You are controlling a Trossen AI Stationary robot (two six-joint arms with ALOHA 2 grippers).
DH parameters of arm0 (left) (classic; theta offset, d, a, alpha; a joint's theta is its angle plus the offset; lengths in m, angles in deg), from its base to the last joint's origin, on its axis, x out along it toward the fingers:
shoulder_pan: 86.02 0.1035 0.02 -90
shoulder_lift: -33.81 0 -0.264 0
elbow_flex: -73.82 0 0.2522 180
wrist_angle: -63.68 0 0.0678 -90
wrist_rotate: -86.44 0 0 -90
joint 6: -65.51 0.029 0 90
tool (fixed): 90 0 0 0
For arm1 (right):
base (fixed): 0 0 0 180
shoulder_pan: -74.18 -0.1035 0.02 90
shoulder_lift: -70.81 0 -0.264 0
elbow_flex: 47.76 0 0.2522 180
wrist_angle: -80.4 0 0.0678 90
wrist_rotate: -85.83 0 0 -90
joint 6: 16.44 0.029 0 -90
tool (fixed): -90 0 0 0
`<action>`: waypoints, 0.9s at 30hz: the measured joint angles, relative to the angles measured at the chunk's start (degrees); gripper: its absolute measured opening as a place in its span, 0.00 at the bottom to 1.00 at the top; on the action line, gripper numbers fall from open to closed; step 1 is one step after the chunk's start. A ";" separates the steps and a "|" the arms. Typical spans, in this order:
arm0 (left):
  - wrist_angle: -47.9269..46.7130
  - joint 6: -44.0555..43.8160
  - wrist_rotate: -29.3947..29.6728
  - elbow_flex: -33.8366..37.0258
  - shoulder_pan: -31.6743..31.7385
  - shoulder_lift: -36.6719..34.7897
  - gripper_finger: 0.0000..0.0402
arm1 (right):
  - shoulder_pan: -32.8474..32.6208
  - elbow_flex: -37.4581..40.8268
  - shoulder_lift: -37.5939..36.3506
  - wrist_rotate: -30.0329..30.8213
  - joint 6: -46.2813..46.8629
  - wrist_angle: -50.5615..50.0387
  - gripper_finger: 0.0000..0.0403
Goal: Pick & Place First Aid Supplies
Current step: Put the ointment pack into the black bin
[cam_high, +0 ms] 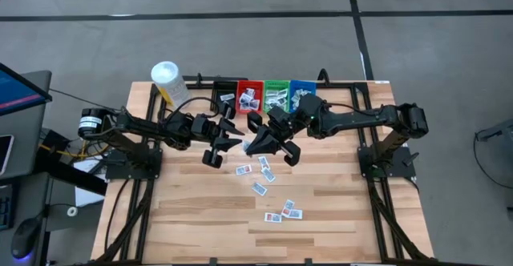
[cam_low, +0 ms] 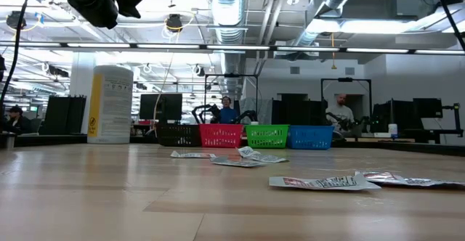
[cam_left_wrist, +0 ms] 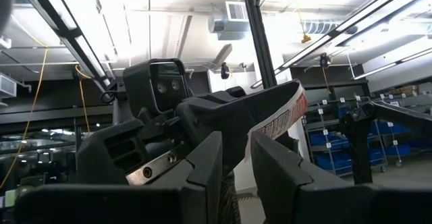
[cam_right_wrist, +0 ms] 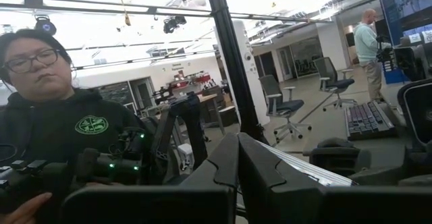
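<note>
Both arms hang above the wooden bench, near the row of small plastic bins: the left gripper is part open and empty, the right gripper pinches a thin white packet, so carrying is in hand, and the packet must next reach its bin.
</note>
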 joint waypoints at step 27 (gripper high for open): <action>0.69 0.66 0.20 0.00 0.40 0.00 0.20 | 0.74 0.00 0.00 0.02 -0.13 0.01 0.00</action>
